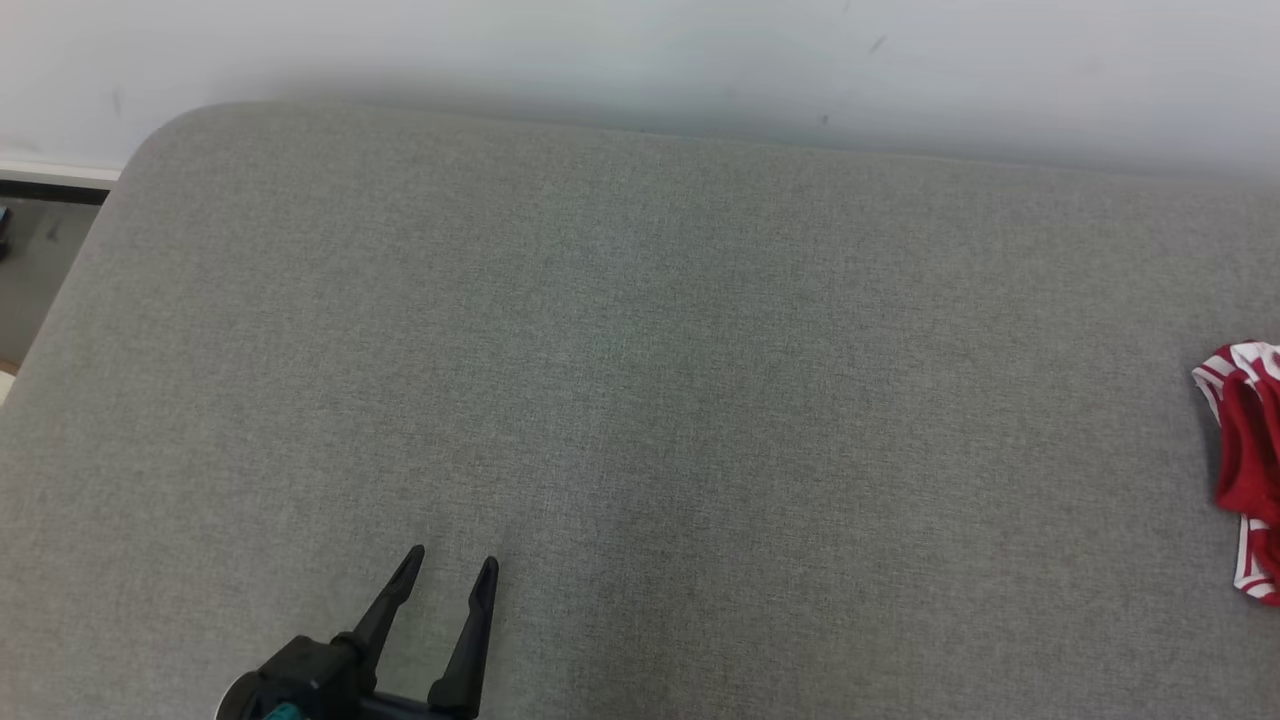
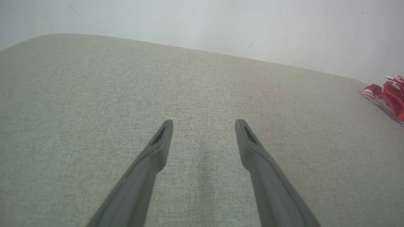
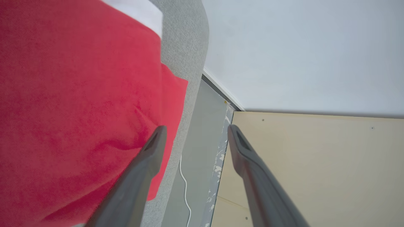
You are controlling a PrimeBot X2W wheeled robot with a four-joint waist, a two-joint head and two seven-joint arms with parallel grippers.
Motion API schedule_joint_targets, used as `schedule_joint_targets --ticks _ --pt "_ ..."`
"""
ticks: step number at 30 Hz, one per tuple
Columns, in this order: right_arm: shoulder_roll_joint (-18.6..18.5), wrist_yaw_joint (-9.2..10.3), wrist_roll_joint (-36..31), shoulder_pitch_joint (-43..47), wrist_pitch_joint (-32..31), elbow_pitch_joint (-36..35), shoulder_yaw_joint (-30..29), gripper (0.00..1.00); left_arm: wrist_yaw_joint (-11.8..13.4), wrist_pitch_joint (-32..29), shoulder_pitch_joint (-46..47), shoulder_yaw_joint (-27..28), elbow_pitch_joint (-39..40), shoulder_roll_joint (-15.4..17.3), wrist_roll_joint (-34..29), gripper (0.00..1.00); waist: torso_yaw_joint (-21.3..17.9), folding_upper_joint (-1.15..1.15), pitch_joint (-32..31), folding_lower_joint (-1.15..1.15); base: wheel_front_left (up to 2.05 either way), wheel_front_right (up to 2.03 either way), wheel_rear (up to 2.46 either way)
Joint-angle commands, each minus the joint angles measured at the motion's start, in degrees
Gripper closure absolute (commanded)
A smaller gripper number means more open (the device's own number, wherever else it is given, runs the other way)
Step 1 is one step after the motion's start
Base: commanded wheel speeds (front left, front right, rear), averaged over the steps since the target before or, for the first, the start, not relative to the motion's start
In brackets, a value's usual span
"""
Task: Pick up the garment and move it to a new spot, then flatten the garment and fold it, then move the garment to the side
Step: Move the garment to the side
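Now doing: by my judgement, work on the garment [image 1: 1245, 470] at the right edge of the grey cushion [image 1: 640, 350]; I cannot tell whether it is a pick-up or a set-down.
Right gripper [image 3: 195, 127]: fingers wide, nothing between them; red cloth just beside one finger, near the cushion's rim.
Left gripper [image 1: 455, 560]: fingers wide, empty, well apart from the garment.
Doing it well: keep the cloth clear of the drop past the rim.
Garment look: red, white striped trim, bunched, partly out of frame.
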State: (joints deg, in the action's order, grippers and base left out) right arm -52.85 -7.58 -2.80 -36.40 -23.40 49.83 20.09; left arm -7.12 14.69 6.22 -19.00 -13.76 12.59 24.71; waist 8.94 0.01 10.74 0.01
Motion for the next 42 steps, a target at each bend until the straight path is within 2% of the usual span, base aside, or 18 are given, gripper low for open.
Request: schedule_joint_targets --ticks 1,4,9,13,18,20,21,22,25,29,32,35,38,42 --pt "-0.57 0.16 0.65 0.25 0.79 0.73 -0.30 0.00 -0.26 0.26 1.16 -0.23 -0.04 0.07 -0.09 0.00 -0.11 -0.01 -0.12 -0.01 0.00 0.00 0.00" --pt "0.69 0.15 2.25 -0.82 4.10 3.01 -0.95 0.00 -0.25 0.35 1.27 -0.50 -0.07 0.38 -0.93 0.00 -0.46 -0.01 -0.78 -0.01 0.00 0.00 0.00" --pt "5.36 0.16 6.54 -1.65 8.97 7.32 -3.61 0.00 -0.28 0.48 0.64 0.53 1.74 0.21 -1.05 0.00 -1.00 -0.01 -3.30 -0.01 0.00 0.00 0.00" --pt "10.80 0.15 10.47 0.55 15.15 8.55 -6.51 0.00 -0.31 0.42 -1.80 2.51 5.26 -0.47 -0.81 0.00 -1.30 -0.01 -6.30 -0.01 0.00 0.00 0.00" --pt "18.68 0.15 13.77 4.84 26.31 7.35 -12.94 0.00 0.26 0.45 -5.37 6.36 7.12 -2.22 -0.80 0.00 -1.97 -0.01 -10.43 -0.01 0.00 0.00 0.00" --pt "23.24 0.15 12.65 6.84 30.21 6.24 -14.36 0.00 0.41 0.45 -6.35 7.60 6.52 -2.85 -0.07 0.00 -2.40 -0.01 -11.62 -0.01 0.00 0.00 0.00" --pt "27.34 0.15 10.53 8.51 34.00 4.38 -16.25 0.00 0.40 0.45 -6.75 9.25 6.63 -3.48 0.27 0.00 -3.05 -0.01 -12.47 -0.01 0.00 0.00 0.00" --pt "30.00 0.15 10.38 9.81 35.25 3.39 -17.52 0.00 0.36 0.45 -7.16 10.00 6.68 -3.98 0.44 0.00 -3.36 -0.01 -13.01 -0.01 0.00 0.00 0.00" --pt "36.70 0.15 6.99 14.43 37.56 -1.96 -21.57 0.00 0.16 0.46 -7.76 11.87 6.21 -4.92 0.60 0.00 -3.78 -0.01 -14.47 -0.01 0.00 0.00 0.00" --pt "46.22 0.15 3.41 23.01 38.52 -14.83 -25.76 0.00 0.00 0.46 -8.63 13.47 6.11 -6.32 0.40 0.00 -4.20 -0.01 -16.16 -0.01 0.00 0.00 0.00" --pt "48.92 0.15 3.44 29.67 38.56 -24.03 -25.10 0.00 -0.20 0.46 -9.01 14.17 5.84 -6.94 -0.78 0.00 -4.69 -0.01 -16.68 -0.01 0.00 0.00 0.00" --pt "49.98 0.15 3.97 34.73 38.58 -30.08 -23.13 0.00 -0.37 0.45 -9.80 14.50 5.55 -7.09 -2.26 0.00 -5.10 -0.01 -17.19 -0.01 0.00 0.00 0.00" --pt "49.95 0.15 6.77 38.15 37.99 -33.18 -21.54 0.00 -0.34 0.46 -10.34 14.69 5.29 -7.39 -3.06 0.00 -5.42 -0.01 -17.51 -0.01 0.00 0.00 0.00" --pt "49.94 0.15 7.38 40.33 36.81 -34.74 -20.51 0.00 -0.33 0.46 -10.73 15.03 5.00 -7.70 -2.72 0.00 -5.68 -0.01 -17.82 -0.01 0.00 0.00 0.00"
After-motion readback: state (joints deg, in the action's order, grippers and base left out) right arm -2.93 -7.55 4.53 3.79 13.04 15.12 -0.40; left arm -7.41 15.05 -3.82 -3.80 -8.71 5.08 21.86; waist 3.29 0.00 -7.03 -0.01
